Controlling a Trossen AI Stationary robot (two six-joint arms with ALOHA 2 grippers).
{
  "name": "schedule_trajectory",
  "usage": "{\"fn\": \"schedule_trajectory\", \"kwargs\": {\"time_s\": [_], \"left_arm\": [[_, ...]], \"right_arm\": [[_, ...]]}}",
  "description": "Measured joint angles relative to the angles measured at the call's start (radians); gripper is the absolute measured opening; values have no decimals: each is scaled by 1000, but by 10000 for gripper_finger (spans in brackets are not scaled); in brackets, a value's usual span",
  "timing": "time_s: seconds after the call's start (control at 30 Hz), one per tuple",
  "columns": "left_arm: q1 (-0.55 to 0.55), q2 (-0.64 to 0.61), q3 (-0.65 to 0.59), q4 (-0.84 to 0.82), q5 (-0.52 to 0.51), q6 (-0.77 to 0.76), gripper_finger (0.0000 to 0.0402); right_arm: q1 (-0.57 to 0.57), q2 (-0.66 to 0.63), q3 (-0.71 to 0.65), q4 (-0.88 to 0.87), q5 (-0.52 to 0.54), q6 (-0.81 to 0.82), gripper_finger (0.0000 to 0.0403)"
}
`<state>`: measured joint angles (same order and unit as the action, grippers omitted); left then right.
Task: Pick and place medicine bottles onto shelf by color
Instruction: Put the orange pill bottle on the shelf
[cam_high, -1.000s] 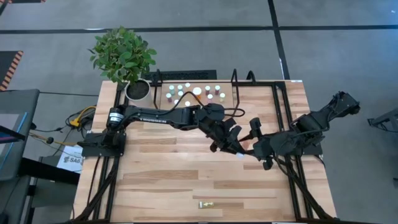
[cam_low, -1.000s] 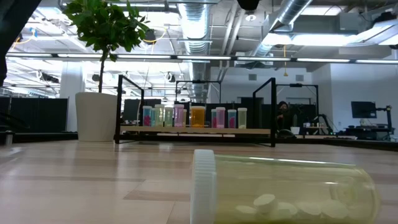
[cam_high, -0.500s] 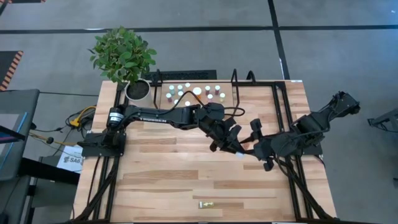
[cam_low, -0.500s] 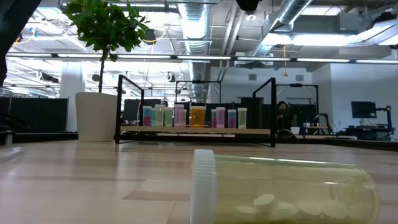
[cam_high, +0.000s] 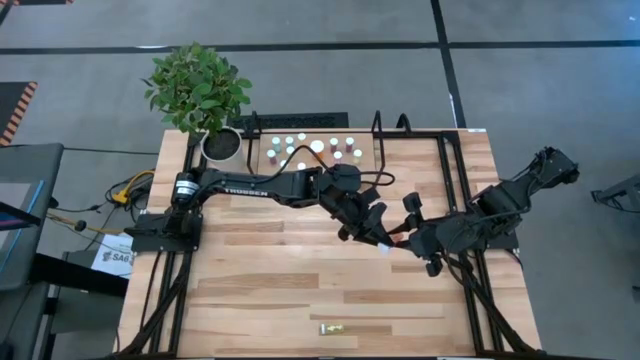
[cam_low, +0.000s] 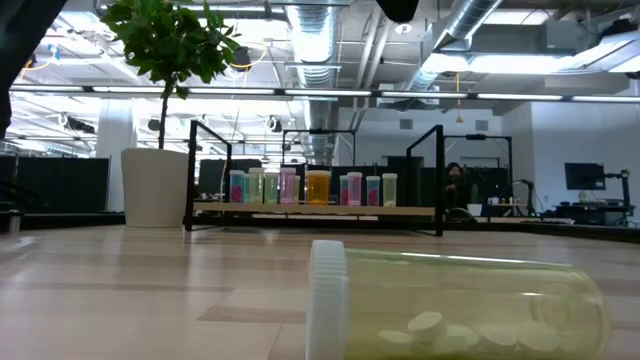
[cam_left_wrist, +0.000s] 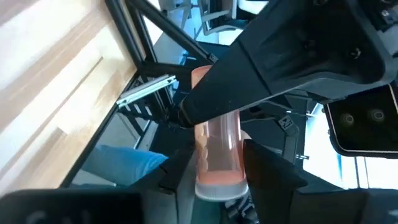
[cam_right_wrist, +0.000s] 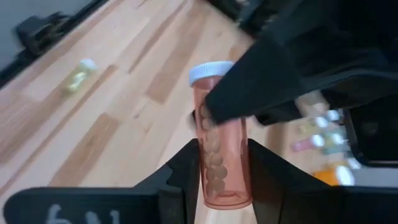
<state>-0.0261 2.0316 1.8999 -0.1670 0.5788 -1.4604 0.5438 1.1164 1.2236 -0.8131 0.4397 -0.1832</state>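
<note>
Over the plank tabletop (cam_high: 300, 290), both grippers meet mid-table: the right gripper (cam_right_wrist: 221, 171) grips the pink-orange white-capped pill bottle (cam_right_wrist: 221, 158) lengthwise between its fingers, while the left gripper (cam_high: 378, 240) pinches it loosely crosswise.

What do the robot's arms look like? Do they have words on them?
Both arms are black and jointed. The left arm has white letters along its long link, too small to read, and a thin black cable looping near its wrist. The right arm looks chunkier. Each ends in two dark flat fingers.
</note>
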Motion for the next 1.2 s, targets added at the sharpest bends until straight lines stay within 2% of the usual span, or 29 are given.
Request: {"fn": "schedule_trajectory", "kwargs": {"time_s": [0.23,0.37,0.6,0.77,1.0,1.2], "left_arm": [[0,0,0,4,-7,74,179],[17,0,0,-3,-38,118,199],[79,-1,0,-36,-151,226,200],[111,-1,0,-116,-271,318,199],[122,-1,0,-125,-508,407,199],[102,-1,0,-41,-515,369,198]], "right_arm": [[-14,0,0,-32,22,6,119],[-24,-7,0,-100,19,13,116],[-31,-11,55,-395,10,179,118],[-37,-23,91,-587,15,350,118],[-34,-108,92,-636,103,559,118],[-36,-179,92,-590,115,620,118]]}}
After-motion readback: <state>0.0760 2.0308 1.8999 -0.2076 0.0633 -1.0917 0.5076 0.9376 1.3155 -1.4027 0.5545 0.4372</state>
